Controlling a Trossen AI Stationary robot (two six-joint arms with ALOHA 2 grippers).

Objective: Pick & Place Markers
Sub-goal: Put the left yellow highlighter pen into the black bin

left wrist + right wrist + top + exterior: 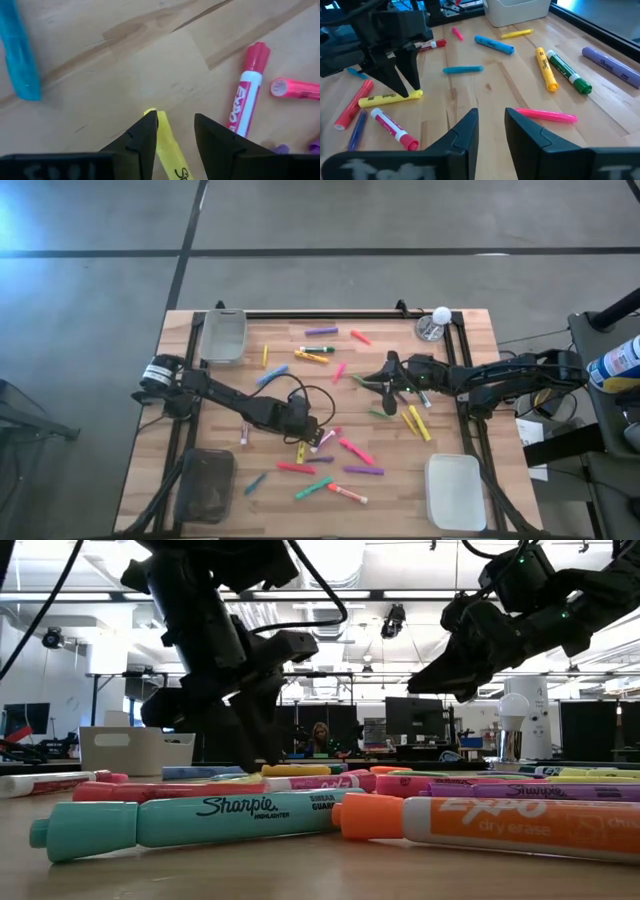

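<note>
Many markers (340,465) in pink, yellow, green, purple, blue and orange lie scattered flat on the wooden table (210,415). My left gripper (176,115) is open and points steeply down near the table's middle. Its fingers stand on either side of the end of a yellow marker (169,145), which lies flat on the wood (390,99). My right gripper (491,111) hangs open above the table right of centre (378,380), with nothing between its fingers. A pink marker (546,116) lies just ahead of it. My left gripper has one finger (145,137) close against the yellow marker's tip (151,113) and the other standing apart from it. The fingers come from above, slanting down, across the marker's end. Whether they touch the marker I cannot tell.
A clear bin (222,335) stands at the far left, a dark bin (205,485) at the near left and a white bin (455,490) at the near right. A white bulb-like object (440,314) is at the far right corner. A black rail (340,314) frames the table.
</note>
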